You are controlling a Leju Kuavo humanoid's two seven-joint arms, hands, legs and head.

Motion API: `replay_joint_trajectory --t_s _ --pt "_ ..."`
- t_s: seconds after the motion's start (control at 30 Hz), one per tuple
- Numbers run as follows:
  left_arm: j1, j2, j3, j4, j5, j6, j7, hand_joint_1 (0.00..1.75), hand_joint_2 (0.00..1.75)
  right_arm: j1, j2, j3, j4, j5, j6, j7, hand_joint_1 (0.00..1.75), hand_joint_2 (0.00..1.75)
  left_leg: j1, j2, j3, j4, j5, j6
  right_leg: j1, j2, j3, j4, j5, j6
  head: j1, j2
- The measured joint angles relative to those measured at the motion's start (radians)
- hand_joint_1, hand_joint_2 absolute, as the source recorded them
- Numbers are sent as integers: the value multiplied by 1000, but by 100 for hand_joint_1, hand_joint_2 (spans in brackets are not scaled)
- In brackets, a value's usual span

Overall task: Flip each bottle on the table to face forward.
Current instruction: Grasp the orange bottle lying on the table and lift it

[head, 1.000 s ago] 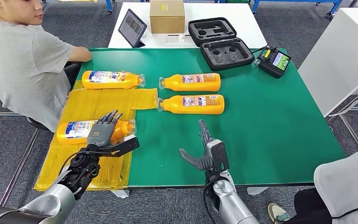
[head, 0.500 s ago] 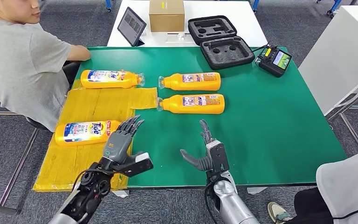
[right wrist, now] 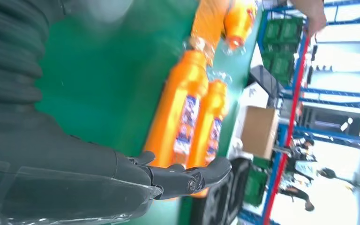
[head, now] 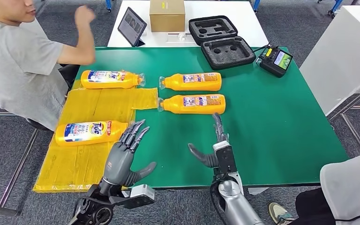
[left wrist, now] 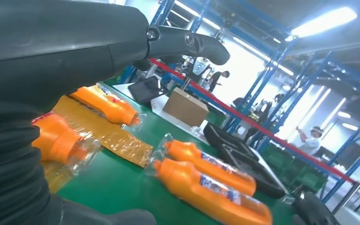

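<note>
Several orange bottles lie on their sides on the green table (head: 272,117). One with a Tide label (head: 88,131) rests on the yellow plastic sheet (head: 75,161), just beyond the fingertips of my left hand (head: 124,154), which is open and holds nothing. Another labelled bottle (head: 110,79) lies at the sheet's far end. Two more bottles (head: 191,82) (head: 192,104) lie side by side mid-table, seen also in the left wrist view (left wrist: 206,185) and the right wrist view (right wrist: 180,112). My right hand (head: 214,150) is open, fingers pointing at the nearer of the two.
A person in a grey shirt (head: 23,65) sits at the table's left with a raised fist. A black foam case (head: 221,42), a controller (head: 275,60), a tablet (head: 132,27) and a cardboard box (head: 168,15) stand at the back. Another person (head: 351,192) is at the lower right.
My left hand has come off the Tide bottle and drawn back toward me and to the right. My right hand has moved slightly forward. The seated person has raised an arm.
</note>
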Motion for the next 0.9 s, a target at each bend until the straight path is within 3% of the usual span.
replay_joint_trajectory --t_s 0.17,0.27,0.3,0.33,0.4,0.43,0.47,0.57,0.7,0.83,0.9 --pt "3 -1 -12 -18 60 3 -28 0 175 3 -15 -7 -26 -63 65 0 0 175 0 0 0 0 0 0 0 0 0 0 0 0 0 0" --pt "3 -4 -19 -19 107 4 -49 0 175 11 -17 -20 -43 -61 62 0 0 44 0 0 0 0 0 0 0 0 0 0 0 0 0 0" --pt "3 -5 -21 -19 127 3 -58 0 175 14 -17 -25 -49 -57 52 0 0 44 0 0 0 0 0 0 0 0 0 0 0 0 0 0" --pt "3 -7 -23 -18 147 1 -67 0 175 15 -17 -30 -52 -55 39 0 0 87 0 0 0 0 0 0 0 0 0 0 0 0 0 0" --pt "4 -14 -28 -18 190 -8 -83 0 175 15 -16 -39 -54 -57 10 0 0 87 0 0 0 0 0 0 0 0 0 0 0 0 0 0" --pt "4 -18 -30 -18 211 -14 -88 0 175 14 -14 -43 -51 -61 -3 0 0 44 0 0 0 0 0 0 0 0 0 0 0 0 0 0" --pt "5 -22 -33 -18 230 -19 -93 0 175 12 -13 -46 -47 -64 -17 0 0 44 0 0 0 0 0 0 0 0 0 0 0 0 0 0" --pt "5 -36 -37 -14 273 -22 -104 0 175 5 -5 -50 -30 -43 -95 5 0 175 0 0 0 0 0 0 0 0 0 0 0 0 0 0" --pt "5 -52 -38 0 310 -20 -118 0 175 4 3 -52 -22 102 -253 3 0 175 0 0 0 0 0 0 0 0 0 0 0 0 0 0" --pt "3 -59 -40 14 315 -18 -124 0 175 15 23 -94 -35 370 -283 1 0 175 0 0 0 0 0 0 0 0 -1 0 0 0 0 0" --pt "-2 -63 -43 23 315 -15 -125 0 175 19 31 -113 -39 438 -284 1 0 175 0 0 0 0 0 0 0 0 -1 0 0 0 0 0"
